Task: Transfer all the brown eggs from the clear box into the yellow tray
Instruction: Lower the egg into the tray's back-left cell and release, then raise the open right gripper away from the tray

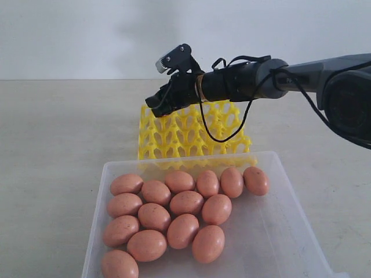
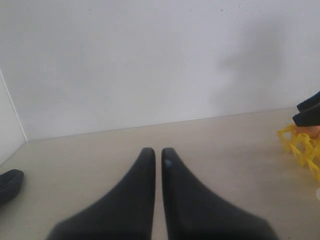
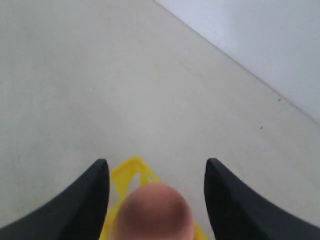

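Eggs (image 1: 186,202) lie clustered in the left and back of the box (image 1: 272,231), and the tray (image 1: 174,136) stands just behind it.

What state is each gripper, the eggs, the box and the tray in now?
left gripper: shut, empty.
right gripper: open, above a corner of the yellow tray.
egg between its jaws: apparently sitting in the corner cup, not touched by the jaws.
other brown eggs: fifteen, lying in the clear box.
yellow tray: no other egg seen in it.
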### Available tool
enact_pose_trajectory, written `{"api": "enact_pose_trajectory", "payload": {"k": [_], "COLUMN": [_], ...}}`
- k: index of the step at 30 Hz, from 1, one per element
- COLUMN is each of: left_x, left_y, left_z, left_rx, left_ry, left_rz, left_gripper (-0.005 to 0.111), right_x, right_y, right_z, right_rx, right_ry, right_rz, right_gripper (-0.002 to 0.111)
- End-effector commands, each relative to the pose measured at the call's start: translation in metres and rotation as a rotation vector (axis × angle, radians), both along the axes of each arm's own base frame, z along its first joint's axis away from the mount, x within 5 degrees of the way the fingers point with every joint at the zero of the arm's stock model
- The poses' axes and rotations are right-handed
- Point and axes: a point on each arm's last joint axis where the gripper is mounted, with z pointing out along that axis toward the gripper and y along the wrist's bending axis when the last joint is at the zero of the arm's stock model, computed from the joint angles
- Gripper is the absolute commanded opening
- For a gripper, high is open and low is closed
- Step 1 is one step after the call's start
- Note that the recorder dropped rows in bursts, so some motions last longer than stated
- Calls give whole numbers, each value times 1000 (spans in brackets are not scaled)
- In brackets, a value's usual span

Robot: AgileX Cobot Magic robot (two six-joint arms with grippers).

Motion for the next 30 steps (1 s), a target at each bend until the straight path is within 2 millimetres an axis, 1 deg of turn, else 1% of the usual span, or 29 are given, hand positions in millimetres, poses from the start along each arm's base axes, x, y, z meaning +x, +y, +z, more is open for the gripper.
{"api": "enact_pose_trajectory", "payload": {"k": [1,4,6,9,11,13,14,16,17,18,19,20,21,23,25,28,30], "left_x": [0,0,0,0,0,0,0,0,0,0,0,0,0,0,0,0,0], "left_y": [0,0,0,0,0,0,0,0,0,0,0,0,0,0,0,0,0], "left_z": [0,0,0,0,0,0,0,0,0,0,0,0,0,0,0,0,0], "left_rx": [0,0,0,0,0,0,0,0,0,0,0,0,0,0,0,0,0], "left_ry": [-6,-6,-6,-6,-6,-6,-6,-6,-6,-6,-6,-6,-6,-6,-6,-6,-6], "left_rz": [-6,-6,-6,-6,-6,-6,-6,-6,-6,-6,-6,-6,-6,-6,-6,-6,-6], "left_gripper": [4,4,4,4,4,4,4,4,4,4,4,4,4,4,4,4,4], "right_x": [0,-5,-8,-20,-27,-31,-33,-35,-37,-39,-43,-45,-45,-50,-59,-78,-93], "right_y": [-5,-9,-15,-29,-44,-59,-70,-92,-100,-114,-122,-132,-142,-157,-170,-187,-198], "right_z": [45,68,84,105,120,129,134,139,141,144,146,150,153,163,176,201,219], "right_rx": [46,45,107,231,303,349,367,408,426,443,452,463,475,507,501,499,476], "right_ry": [-48,-20,43,158,228,279,295,342,367,385,404,410,413,438,397,343,274], "right_rz": [-24,-36,-68,-35,8,53,70,78,94,107,151,148,122,73,53,19,6], "right_gripper": [51,51,51,51,51,51,48,36,29,15,4,0,0,0,0,0,0]}}
